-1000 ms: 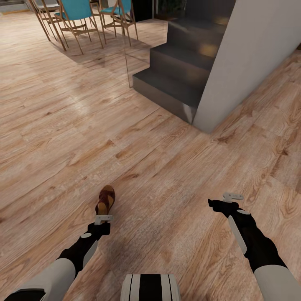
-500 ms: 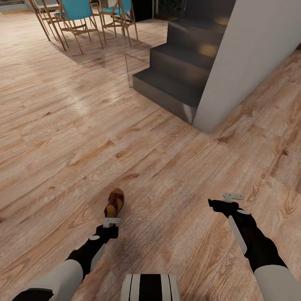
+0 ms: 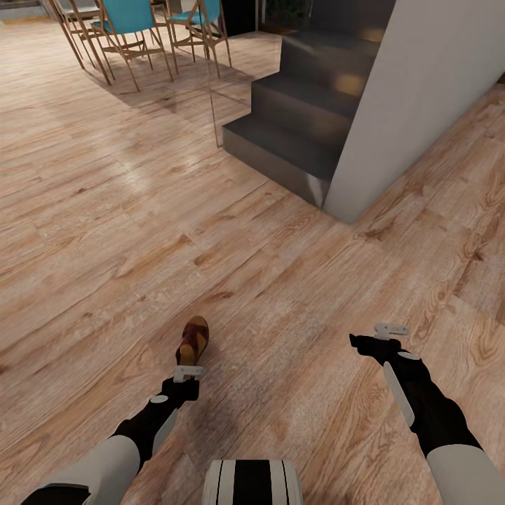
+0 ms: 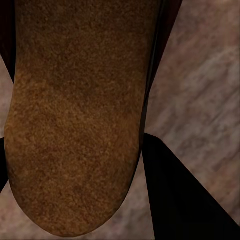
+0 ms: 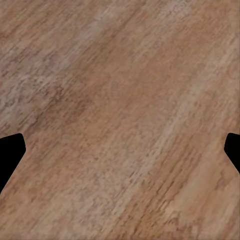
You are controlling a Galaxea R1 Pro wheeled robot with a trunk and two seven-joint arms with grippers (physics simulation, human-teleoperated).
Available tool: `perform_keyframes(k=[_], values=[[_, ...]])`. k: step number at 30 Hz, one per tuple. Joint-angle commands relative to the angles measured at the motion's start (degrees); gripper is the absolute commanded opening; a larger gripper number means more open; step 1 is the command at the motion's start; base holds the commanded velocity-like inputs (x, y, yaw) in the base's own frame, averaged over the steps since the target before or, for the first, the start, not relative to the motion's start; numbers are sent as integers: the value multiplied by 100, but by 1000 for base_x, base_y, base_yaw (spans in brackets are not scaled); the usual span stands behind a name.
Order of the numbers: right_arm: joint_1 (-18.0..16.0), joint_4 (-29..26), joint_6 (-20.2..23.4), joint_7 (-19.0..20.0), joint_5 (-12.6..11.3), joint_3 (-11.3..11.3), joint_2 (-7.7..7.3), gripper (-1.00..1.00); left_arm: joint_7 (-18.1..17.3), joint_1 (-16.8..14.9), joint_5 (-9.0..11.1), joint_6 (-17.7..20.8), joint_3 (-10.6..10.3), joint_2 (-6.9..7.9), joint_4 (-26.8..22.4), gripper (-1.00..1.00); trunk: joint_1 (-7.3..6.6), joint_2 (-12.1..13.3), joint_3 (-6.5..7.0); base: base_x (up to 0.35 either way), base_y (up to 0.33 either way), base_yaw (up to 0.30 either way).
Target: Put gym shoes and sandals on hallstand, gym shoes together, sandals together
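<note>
At the near edge of the head view sits the robot's black-and-white striped trunk top (image 3: 252, 482), with both arms reaching forward over the corridor floor (image 3: 280, 294), a light brown wood-grain plank surface.

The left gripper (image 3: 188, 372) holds one dark brown sandal (image 3: 193, 339). The sandal's near end sits at the gripper's fingertips and the rest of it extends straight ahead, away from the robot, above the planks. In the left wrist view the sandal's grainy brown footbed (image 4: 75, 115) lies between the dark fingers (image 4: 185, 200), pressed close on both sides, so the left gripper is clamped on the sandal.

The right gripper (image 3: 388, 330) hangs well apart from the sandal, on the robot's right side, over bare floor. In the right wrist view its two dark fingertips (image 5: 10, 155) stand spread wide with nothing but wood grain (image 5: 120, 110) between them, so it is open and carrying nothing.

Farther ahead, a pale wall corner (image 3: 421, 98) rises from the floor, and just beside it dark grey steps (image 3: 294, 119) climb away. Farthest off, chairs with blue seats and thin wooden legs (image 3: 133, 35) stand on the same flooring.
</note>
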Motion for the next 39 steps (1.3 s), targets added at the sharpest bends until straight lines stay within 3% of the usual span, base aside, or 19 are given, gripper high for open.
perform_keyframes(k=[1,39], values=[[0,-9,25,-28,-59,3,-1,100,3,-3,-27,-11,-23,2,4,-100,-1,-1,-3,0,0,0],[0,88,25,-28,-53,9,-8,100,5,-3,-27,-6,-31,1,4,-100,-1,-1,-3,0,0,0]])
